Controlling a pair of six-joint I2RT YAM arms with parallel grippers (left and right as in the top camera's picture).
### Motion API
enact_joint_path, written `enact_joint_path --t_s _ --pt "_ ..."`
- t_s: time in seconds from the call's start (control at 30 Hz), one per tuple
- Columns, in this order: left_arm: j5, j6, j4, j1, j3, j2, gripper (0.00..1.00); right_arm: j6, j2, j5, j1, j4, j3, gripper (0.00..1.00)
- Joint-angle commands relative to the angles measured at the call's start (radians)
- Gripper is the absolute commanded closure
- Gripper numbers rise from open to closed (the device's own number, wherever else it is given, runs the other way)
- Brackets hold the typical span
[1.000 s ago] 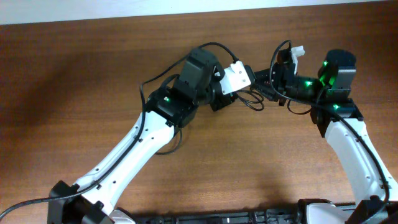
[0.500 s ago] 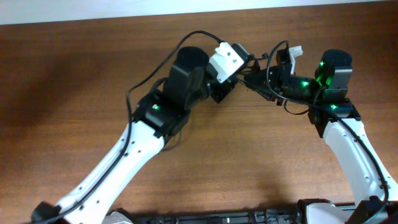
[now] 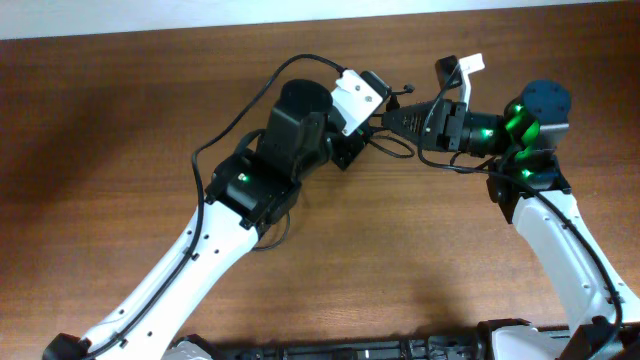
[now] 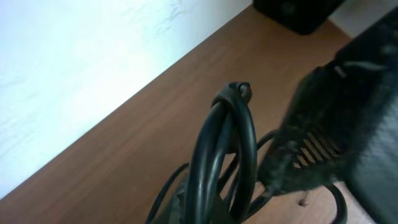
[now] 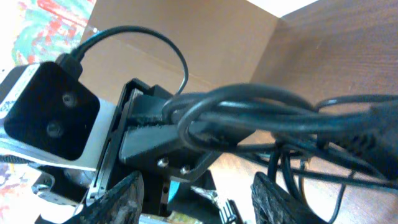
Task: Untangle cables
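The cables (image 3: 398, 153) are a bundle of thin black cords hanging between my two grippers near the table's far edge. My left gripper (image 3: 366, 138) is shut on the bundle. In the left wrist view a loop of the cables (image 4: 227, 137) rises straight up out of its jaws. My right gripper (image 3: 392, 121) points left at the left one and is open. In the right wrist view its fingers (image 5: 124, 199) stand wide apart. The cables (image 5: 249, 109) run across above them, clamped in the left gripper (image 5: 155, 140), and nothing lies between the right fingertips.
The brown wooden table (image 3: 120, 150) ends at a white wall (image 3: 150, 15) close behind the grippers. Thicker black wires of the arms (image 3: 240, 120) arc beside the left wrist. A white camera housing (image 3: 352, 97) sits on the left wrist.
My right gripper has opened and let go of the cables, and now points left. My left gripper, still shut on the bundle, has moved toward the far edge.
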Motion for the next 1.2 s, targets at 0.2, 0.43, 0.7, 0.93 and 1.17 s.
enact_joint_path --t_s 0.2,0.43,0.7,0.93,1.17 --pt "0.027 -0.025 0.006 -0.084 0.023 0.000 1.00 -0.003 -0.004 0.063 0.004 0.006 0.002 0.50" --pt "0.010 -0.026 0.000 -0.084 0.023 -0.039 1.00 -0.052 -0.004 0.123 0.003 -0.075 0.002 0.75" --pt "0.100 -0.055 0.000 -0.085 0.023 -0.090 1.00 -0.052 -0.003 0.192 0.004 -0.161 0.002 0.76" --pt "0.148 -0.055 0.000 -0.084 0.023 -0.173 1.00 -0.118 -0.003 0.291 0.004 -0.368 0.002 0.76" --pt "0.148 -0.055 0.049 -0.084 0.023 -0.240 1.00 -0.224 -0.003 0.354 0.004 -0.592 0.002 0.77"
